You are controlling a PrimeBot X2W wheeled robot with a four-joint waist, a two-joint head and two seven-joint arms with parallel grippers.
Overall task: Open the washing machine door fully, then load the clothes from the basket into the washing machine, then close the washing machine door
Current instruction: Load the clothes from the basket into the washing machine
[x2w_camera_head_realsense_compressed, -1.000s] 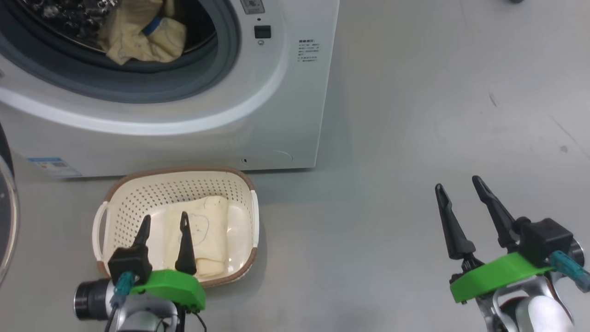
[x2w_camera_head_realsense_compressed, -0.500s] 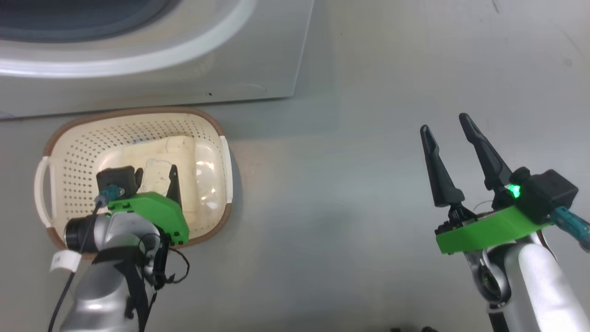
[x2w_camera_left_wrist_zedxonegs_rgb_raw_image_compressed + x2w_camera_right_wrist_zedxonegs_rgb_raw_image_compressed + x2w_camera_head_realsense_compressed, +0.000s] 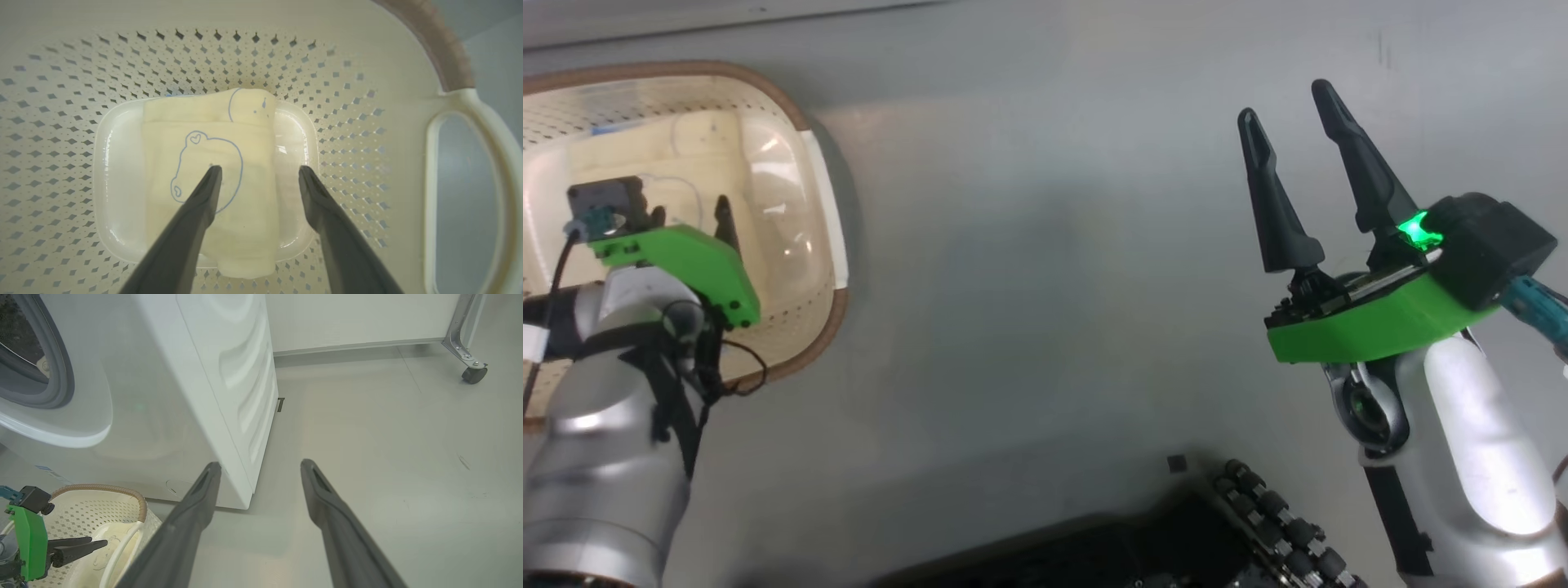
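Observation:
The cream basket (image 3: 805, 139) stands on the floor at the head view's left. My left gripper (image 3: 686, 219) hangs inside it, open. In the left wrist view, my left gripper (image 3: 259, 168) has one tip over the folded cream clothes (image 3: 249, 134) with a bear outline and the other beside their edge. They lie flat on the bottom of the basket (image 3: 367, 122). My right gripper (image 3: 1285, 102) is open over bare floor. The washing machine (image 3: 229, 375) is in the right wrist view, with a pale garment (image 3: 43, 365) in its drum. The washing machine door is out of view.
The grey floor stretches to the right of the machine. A metal frame leg on a black caster (image 3: 474, 373) stands at the far right by the wall. My dark base (image 3: 1176, 539) shows at the head view's bottom edge.
The head camera has tilted down, so the machine has slid out of the top of its view. My left gripper has gone lower into the basket, over the folded garment. My right gripper stays open.

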